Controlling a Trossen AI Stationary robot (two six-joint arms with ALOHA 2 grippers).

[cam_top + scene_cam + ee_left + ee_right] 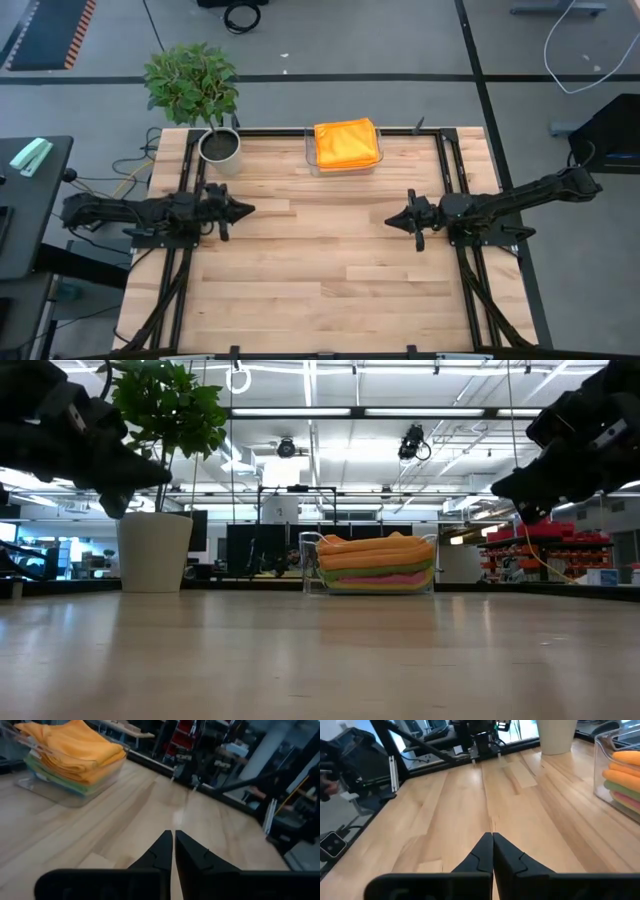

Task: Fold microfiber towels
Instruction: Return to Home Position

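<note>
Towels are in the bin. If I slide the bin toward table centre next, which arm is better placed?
Right, likely. The right gripper, shut and empty, lies nearer the clear bin of towels than the left gripper, which is also shut.

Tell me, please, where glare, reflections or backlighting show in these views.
Low view: ceiling lights backlight the left hand and right hand into silhouettes, and the table carries a pale sheen. Left wrist view: a bright glare patch lies on the wood ahead of the shut fingers. High view: even light, no glare.
</note>
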